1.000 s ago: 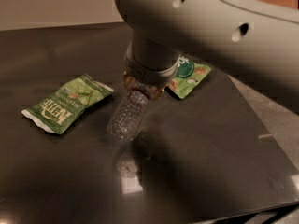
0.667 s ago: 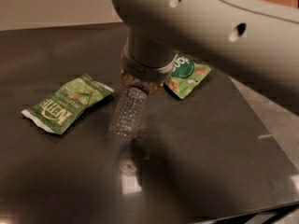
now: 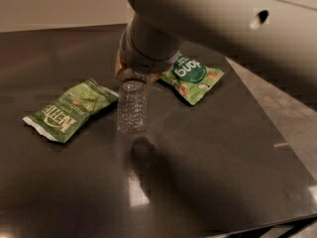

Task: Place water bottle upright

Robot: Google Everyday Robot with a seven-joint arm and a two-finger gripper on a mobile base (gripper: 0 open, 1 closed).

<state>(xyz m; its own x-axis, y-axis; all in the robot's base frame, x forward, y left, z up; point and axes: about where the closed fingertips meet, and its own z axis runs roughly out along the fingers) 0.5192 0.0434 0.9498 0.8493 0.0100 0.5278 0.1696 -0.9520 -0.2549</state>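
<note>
The hand grips the top of the water bottle over the middle of the table. The bottle is still well tilted. I think turning it upright, setting it down and letting go are left.

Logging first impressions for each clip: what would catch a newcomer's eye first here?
The big grey arm fills the top of the view, its gripper closed on the top of the water bottle, which is still well tilted over the dark table. Two green snack bags flank it: the Kettle bag to the left, the second bag behind to the right.
</note>
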